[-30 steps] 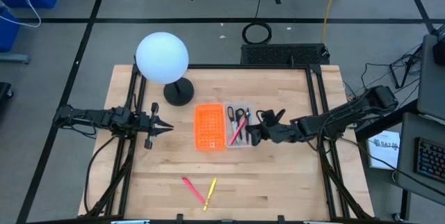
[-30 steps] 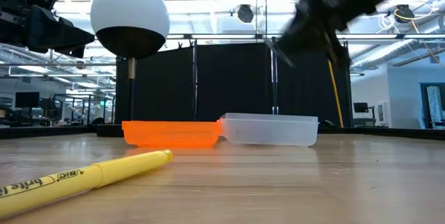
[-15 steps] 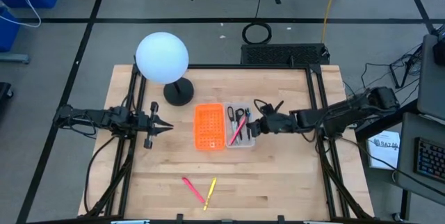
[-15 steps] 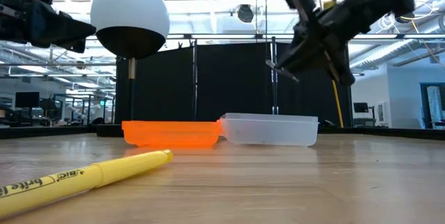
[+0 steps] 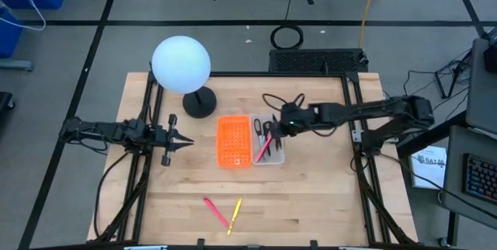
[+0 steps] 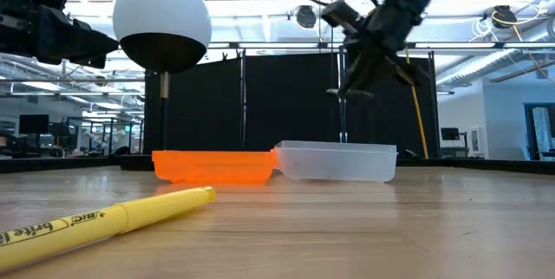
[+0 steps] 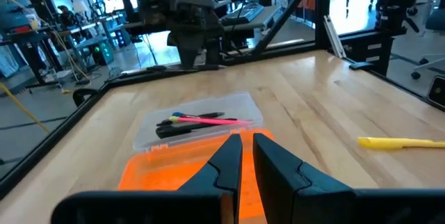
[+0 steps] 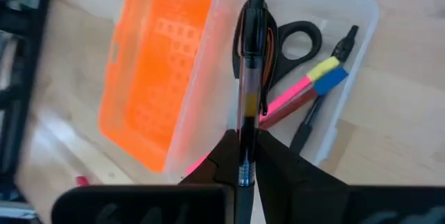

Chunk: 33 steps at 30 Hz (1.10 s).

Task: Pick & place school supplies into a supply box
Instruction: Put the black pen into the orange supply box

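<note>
I see open desk (image 5: 311, 196) along front edge and right half | lamp (image 5: 182, 65) blocks rear-left corner | orange tray (image 5: 234, 141) and supply box (image 5: 268, 155) occupy centre | right gripper (image 5: 286, 126) overhangs box

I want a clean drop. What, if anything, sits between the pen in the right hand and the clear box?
Nothing visible. The right hand holds the pen above the clear box, which is open-topped; scissors and pens already lie inside.

Wooden table (image 5: 311, 196); orange tray (image 5: 233, 141), supply box (image 5: 277, 154), lamp (image 5: 199, 104), two pens (image 5: 225, 213)
</note>
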### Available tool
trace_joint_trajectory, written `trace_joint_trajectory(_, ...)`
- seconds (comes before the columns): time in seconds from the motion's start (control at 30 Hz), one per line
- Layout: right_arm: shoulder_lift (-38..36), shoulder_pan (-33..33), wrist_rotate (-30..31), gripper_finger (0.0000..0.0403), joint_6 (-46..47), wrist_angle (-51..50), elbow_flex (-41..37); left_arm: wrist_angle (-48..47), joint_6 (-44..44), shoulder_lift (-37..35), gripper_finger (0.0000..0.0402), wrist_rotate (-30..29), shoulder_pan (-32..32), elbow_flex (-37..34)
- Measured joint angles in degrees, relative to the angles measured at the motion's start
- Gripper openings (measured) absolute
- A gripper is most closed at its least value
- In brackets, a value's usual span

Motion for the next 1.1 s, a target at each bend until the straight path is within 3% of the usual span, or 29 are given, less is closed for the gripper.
trace_joint_trajectory(0.2,6.8,-0.4,-2.3,0.0019,-0.2,-0.9,5.7,0.1,-0.2,0.0,0.0047,-0.2,0.0,0.0)
trace_joint_trajectory(0.57,17.1,-1.2,-7.7,0.002,2.6,12.3,5.7,0.3,-1.2,0.0,0.0047,-0.2,0.0,0.0)
trace_joint_trajectory(1.1,23.8,-3.8,-9.1,0.0021,0.4,17.2,5.7,0.3,-1.5,0.0,0.0047,0.3,0.0,0.0)
